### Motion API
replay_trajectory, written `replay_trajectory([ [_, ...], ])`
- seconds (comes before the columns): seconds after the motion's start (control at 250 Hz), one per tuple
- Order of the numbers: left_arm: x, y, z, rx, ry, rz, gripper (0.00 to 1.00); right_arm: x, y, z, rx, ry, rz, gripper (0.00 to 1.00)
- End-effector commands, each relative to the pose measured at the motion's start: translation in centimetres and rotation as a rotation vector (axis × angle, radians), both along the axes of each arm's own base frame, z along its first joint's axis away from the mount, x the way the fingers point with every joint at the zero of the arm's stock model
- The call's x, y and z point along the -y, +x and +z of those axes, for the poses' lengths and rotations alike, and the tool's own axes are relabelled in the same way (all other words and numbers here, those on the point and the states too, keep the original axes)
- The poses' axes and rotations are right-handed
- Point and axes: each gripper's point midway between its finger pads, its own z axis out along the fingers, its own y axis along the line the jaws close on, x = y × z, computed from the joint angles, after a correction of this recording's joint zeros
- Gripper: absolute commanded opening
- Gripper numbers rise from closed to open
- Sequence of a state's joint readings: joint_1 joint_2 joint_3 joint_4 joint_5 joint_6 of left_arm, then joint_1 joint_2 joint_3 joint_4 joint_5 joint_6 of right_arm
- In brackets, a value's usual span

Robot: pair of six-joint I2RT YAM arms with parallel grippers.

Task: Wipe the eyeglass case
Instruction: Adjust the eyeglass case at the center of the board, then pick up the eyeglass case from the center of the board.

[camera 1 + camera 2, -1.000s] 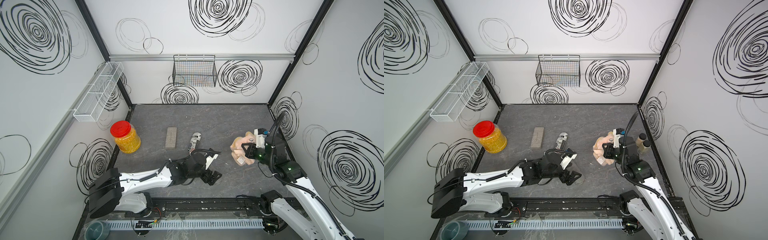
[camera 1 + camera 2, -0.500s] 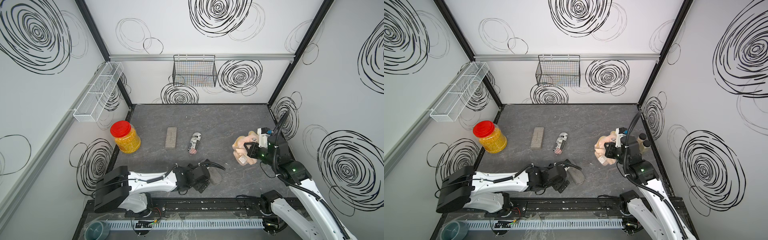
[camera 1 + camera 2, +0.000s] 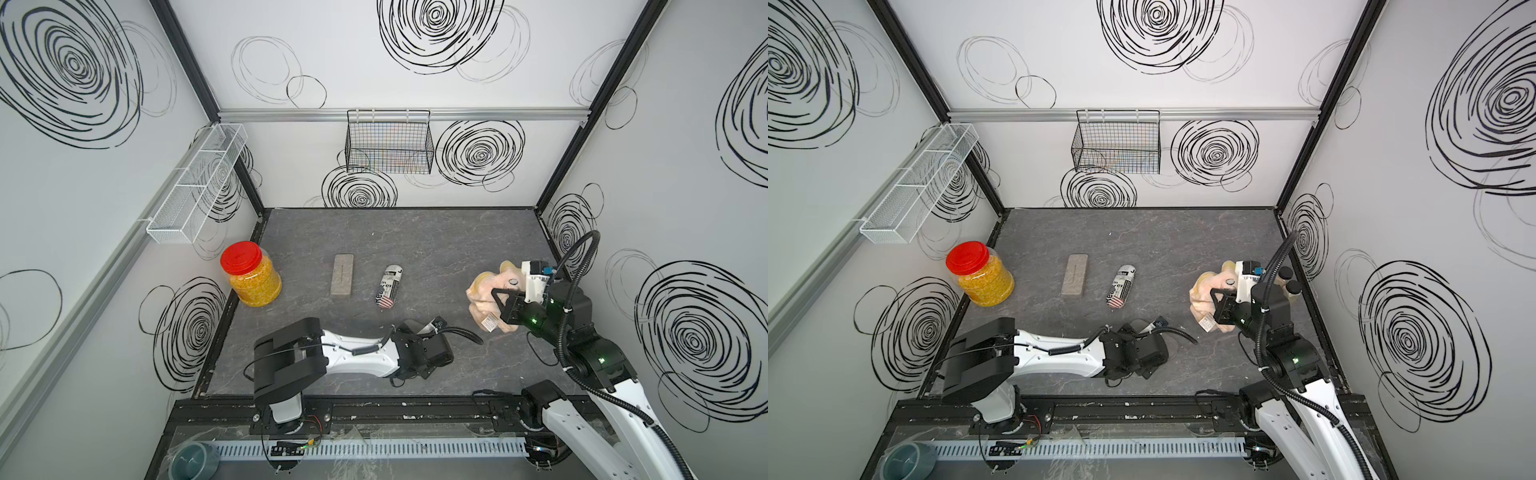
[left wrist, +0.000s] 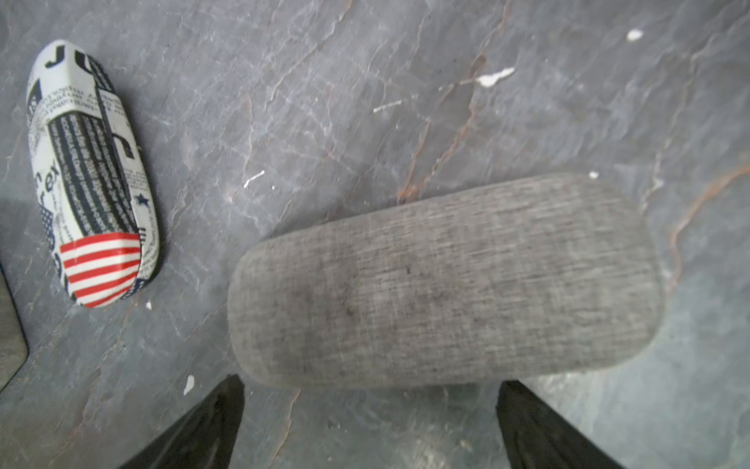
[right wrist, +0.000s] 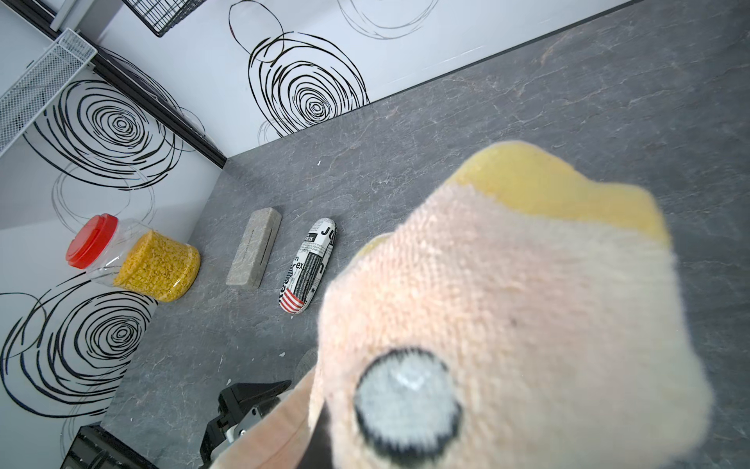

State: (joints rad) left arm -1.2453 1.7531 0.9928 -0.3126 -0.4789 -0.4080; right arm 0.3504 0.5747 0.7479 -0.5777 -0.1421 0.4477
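Observation:
A grey fabric eyeglass case [image 4: 442,280] lies flat on the slate table. My left gripper [image 4: 371,385] stands open just short of its long side, with the black fingertips [image 4: 227,402] apart from it. In both top views the left wrist [image 3: 424,353] covers that case. A newspaper-print case [image 3: 388,286] and a beige case [image 3: 343,274] lie further back. My right gripper [image 3: 500,307] is shut on a pink and yellow cloth [image 3: 484,291], held above the table at the right. The cloth [image 5: 507,304] hides the jaws in the right wrist view.
A red-lidded jar of yellow bits [image 3: 249,274] stands at the left wall. A black wire basket [image 3: 388,143] hangs on the back wall and a white mesh shelf [image 3: 195,187] on the left wall. Two small bottles [image 3: 1289,284] stand by the right wall.
My left gripper opened fully and neared the grey case on the table. The left arm came down toward the table top. The right arm with the cloth shifted slightly right.

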Motion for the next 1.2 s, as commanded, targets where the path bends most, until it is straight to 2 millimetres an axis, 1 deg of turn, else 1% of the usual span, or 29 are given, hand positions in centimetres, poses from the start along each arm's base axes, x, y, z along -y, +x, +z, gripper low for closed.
replay_trajectory([
  [0.0,0.9,1.7,-0.2,-0.018,-0.039,0.021,0.99,0.1,-0.4,-0.2,0.002,-0.015,0.008,0.0],
  [0.112,3.0,2.3,0.1,-0.057,-0.127,-0.034,0.99,0.7,-0.6,-0.3,0.006,-0.029,-0.015,0.0],
  [0.176,3.8,2.7,0.0,-0.074,-0.137,-0.063,0.99,0.9,-0.8,-0.3,0.008,-0.034,-0.02,0.0],
  [0.252,4.0,3.4,-0.5,-0.092,-0.125,-0.079,0.98,1.0,-1.0,-0.4,0.002,-0.042,-0.019,0.0],
  [0.36,4.5,3.6,-0.6,-0.128,-0.163,-0.123,0.98,1.2,-1.1,-0.5,-0.007,-0.062,-0.021,0.0],
  [0.459,4.4,4.0,-0.6,-0.152,-0.19,-0.141,0.98,1.2,-1.0,-0.5,-0.006,-0.058,-0.02,0.0],
  [0.531,4.4,3.7,-0.7,-0.19,-0.205,-0.161,0.97,1.0,-0.9,-0.6,-0.008,-0.048,-0.017,0.0],
  [0.671,3.9,2.0,-1.0,-0.253,-0.23,-0.179,0.96,0.9,-0.9,-0.8,-0.012,-0.045,-0.014,0.0],
  [0.747,3.1,0.9,-1.6,-0.279,-0.222,-0.187,0.96,0.9,-0.8,-0.9,-0.015,-0.048,-0.017,0.0],
  [0.771,2.8,0.7,-1.8,-0.283,-0.217,-0.188,0.96,0.9,-0.9,-0.7,-0.007,-0.045,-0.013,0.0],
  [0.839,2.0,0.3,-2.1,-0.289,-0.203,-0.189,0.95,0.7,-0.7,-1.1,-0.018,-0.05,-0.009,0.0],
  [0.943,1.2,0.1,-1.9,-0.284,-0.193,-0.183,0.92,0.8,-0.4,-1.2,-0.021,-0.048,-0.015,0.0],
  [1.019,1.0,0.2,-1.5,-0.269,-0.196,-0.172,0.88,0.4,-0.4,-1.5,-0.024,-0.045,-0.001,0.0],
  [1.123,1.1,0.3,-1.3,-0.255,-0.209,-0.175,0.83,0.4,-0.3,-1.7,-0.025,-0.039,-0.002,0.0],
  [1.195,1.5,0.3,-1.4,-0.255,-0.213,-0.192,0.82,0.4,-0.3,-1.9,-0.031,-0.039,-0.002,0.0],
])
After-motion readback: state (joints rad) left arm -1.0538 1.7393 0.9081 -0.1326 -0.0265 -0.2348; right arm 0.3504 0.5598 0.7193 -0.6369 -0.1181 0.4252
